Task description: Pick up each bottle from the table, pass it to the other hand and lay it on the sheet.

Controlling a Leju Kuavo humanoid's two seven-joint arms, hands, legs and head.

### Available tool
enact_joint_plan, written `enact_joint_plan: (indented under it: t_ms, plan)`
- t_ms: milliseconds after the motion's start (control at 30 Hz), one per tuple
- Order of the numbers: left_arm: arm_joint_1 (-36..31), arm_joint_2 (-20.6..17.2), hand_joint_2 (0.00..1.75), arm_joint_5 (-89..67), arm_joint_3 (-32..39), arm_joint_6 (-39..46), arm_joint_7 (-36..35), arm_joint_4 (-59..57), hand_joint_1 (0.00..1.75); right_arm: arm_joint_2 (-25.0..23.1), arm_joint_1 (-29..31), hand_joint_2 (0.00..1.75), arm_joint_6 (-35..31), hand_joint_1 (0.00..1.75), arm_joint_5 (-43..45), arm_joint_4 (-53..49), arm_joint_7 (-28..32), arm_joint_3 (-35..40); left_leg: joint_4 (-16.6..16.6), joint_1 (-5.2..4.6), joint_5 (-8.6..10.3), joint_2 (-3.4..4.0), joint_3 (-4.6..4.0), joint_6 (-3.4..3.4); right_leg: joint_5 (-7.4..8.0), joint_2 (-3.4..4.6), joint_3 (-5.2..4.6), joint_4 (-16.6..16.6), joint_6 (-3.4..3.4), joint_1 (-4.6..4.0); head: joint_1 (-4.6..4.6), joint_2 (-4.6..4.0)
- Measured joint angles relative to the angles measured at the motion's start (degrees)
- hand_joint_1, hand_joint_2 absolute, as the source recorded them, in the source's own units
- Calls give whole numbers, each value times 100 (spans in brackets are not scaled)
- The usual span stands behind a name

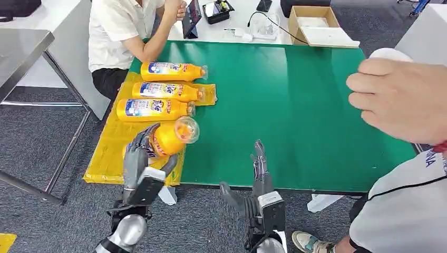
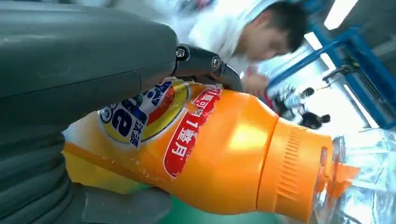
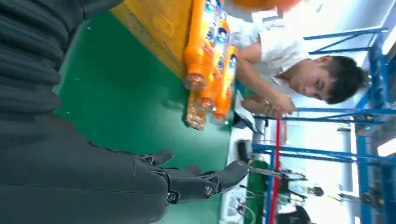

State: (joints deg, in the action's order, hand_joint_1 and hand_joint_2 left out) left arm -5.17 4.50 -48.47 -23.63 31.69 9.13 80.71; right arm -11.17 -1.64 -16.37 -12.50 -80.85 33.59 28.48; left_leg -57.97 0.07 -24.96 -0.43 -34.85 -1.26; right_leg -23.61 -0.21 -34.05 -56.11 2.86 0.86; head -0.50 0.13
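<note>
My left hand [image 1: 141,158] grips an orange bottle [image 1: 171,137] with a clear cap, tilted above the near end of the yellow sheet [image 1: 108,153]. Up close in the left wrist view, the bottle [image 2: 224,154] has a red and blue label, and my fingers [image 2: 205,63] wrap over it. Three more orange bottles lie side by side on the sheet: the far one [image 1: 171,71], the middle one [image 1: 166,91] and the near one [image 1: 153,109]. My right hand [image 1: 259,168] hangs at the green table's near edge with straight fingers [image 3: 205,179], holding nothing. The lying bottles [image 3: 210,60] also appear in the right wrist view.
The green table [image 1: 295,105] stretches right of the sheet. One person sits at the far left corner [image 1: 121,37]. Another person's hand [image 1: 400,97] reaches in over the table's right edge. A cardboard box [image 1: 316,26] and small devices lie on the white table behind.
</note>
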Motion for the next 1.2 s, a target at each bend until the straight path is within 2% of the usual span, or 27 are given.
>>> enact_joint_plan:
  t_ms: [333, 433, 667, 833, 1000, 1033, 1067, 1100, 1133, 1200]
  plan:
    - [-424, 77, 175, -867, 0, 35, -354, -797, 175, -55, -19, 175, -7, 0, -48, -127, 2, -20, 0, 0, 0, 5, -2, 1, 1, 1, -4, -1, 1, -1, 0, 0]
    - [-647, 96, 175, -1156, 0, -248, -615, -1157, 175, -72, -16, 175, 28, 0, -48, -124, -2, -17, 0, 0, 0, 1, -3, 1, 0, 0, -4, -1, 1, -1, 0, 0]
    - [-1669, 179, 175, -2253, 0, -1022, -1533, -2985, 175, -164, 96, 175, 374, 0, 22, 2, -81, 63, 0, 1, 7, 2, 0, 1, 4, 0, 1, -2, 1, -1, 0, 0]
    - [-2452, 253, 175, -2273, 33, -1697, -1757, -4356, 175, -166, 415, 175, 529, 0, 236, 433, -50, 269, 0, 1, 11, 1, 1, 5, 5, 0, 4, -5, 2, -1, -4, 0]
    - [-3054, 284, 175, -2184, 87, -2129, -1879, -5148, 175, -168, 613, 175, 553, 0, 319, 710, -15, 422, 0, 1, 9, -5, 11, 6, 4, -1, 17, -4, 1, -1, -2, 0]
    - [-3135, 295, 175, -2164, 103, -2182, -1903, -5243, 155, -168, 639, 175, 553, 0, 330, 750, -13, 433, 0, 1, 9, -5, 13, 6, 3, -1, 20, -4, 1, -1, 0, 0]
    - [-3201, 310, 175, -2158, 129, -2227, -1936, -5331, 101, -168, 663, 175, 553, 0, 343, 787, -13, 455, 0, 1, 9, -6, 15, 6, 3, -1, 22, -3, 1, -1, 0, 0]
    - [-3265, 321, 175, -2136, 155, -2258, -1962, -5418, 24, -168, 693, 175, 553, 0, 367, 829, -15, 479, 1, 1, 9, -5, 19, 6, 3, -1, 25, -3, 1, -1, 0, 0]
    - [-3311, 328, 175, -2096, 179, -2286, -1964, -5481, 0, -170, 712, 175, 553, 0, 378, 859, -15, 498, 1, 1, 9, -4, 25, 6, 4, -1, 28, -3, 1, -1, 0, 0]
    - [-3396, 350, 175, -1669, 280, -2426, -1697, -5623, 0, -170, 753, 175, 553, 0, 409, 938, -15, 536, 1, 1, 9, -3, 33, 6, 4, 0, 34, -3, 0, -1, -2, 0]
